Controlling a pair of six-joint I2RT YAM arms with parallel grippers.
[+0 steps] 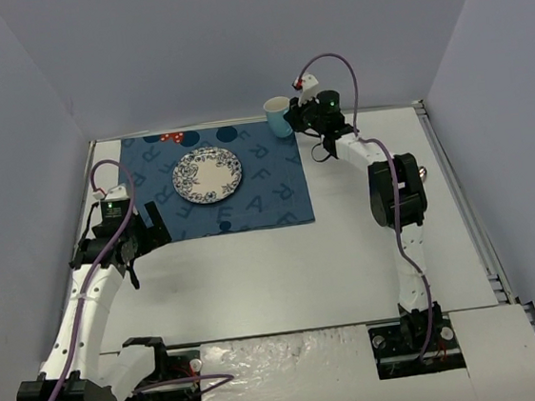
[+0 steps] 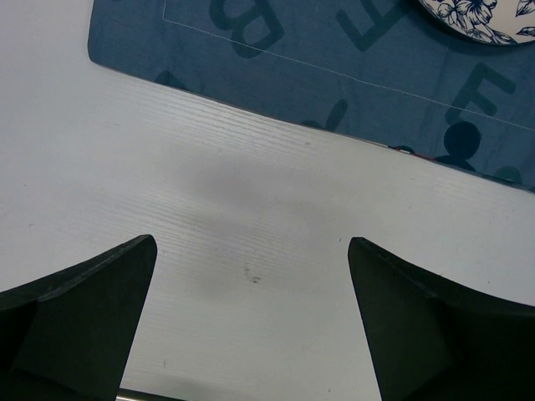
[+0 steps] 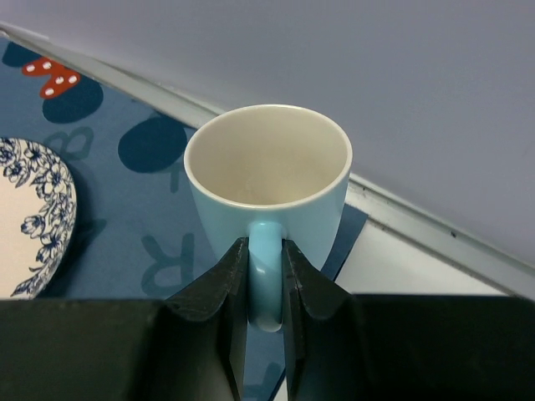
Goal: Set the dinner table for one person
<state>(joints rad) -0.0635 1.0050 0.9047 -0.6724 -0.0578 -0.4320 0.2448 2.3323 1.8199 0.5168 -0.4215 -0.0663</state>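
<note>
Dinner table [image 2: 84, 167], just beneath left pincer [image 2: 251, 241]

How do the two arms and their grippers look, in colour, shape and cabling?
Both arms, left arm and right arm, have white links and black joint housings. A purple cable runs along each. The left gripper and right gripper have matte black, wedge-shaped fingers. Each wrist shows a small green light.

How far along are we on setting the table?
Done: the plate sits on the mat. In hand: the right gripper is shut on the mug by its handle, at the mat's far right corner. The left gripper hangs open over bare table. Left: release the mug; place the spoon that lies beside the right arm.
</note>
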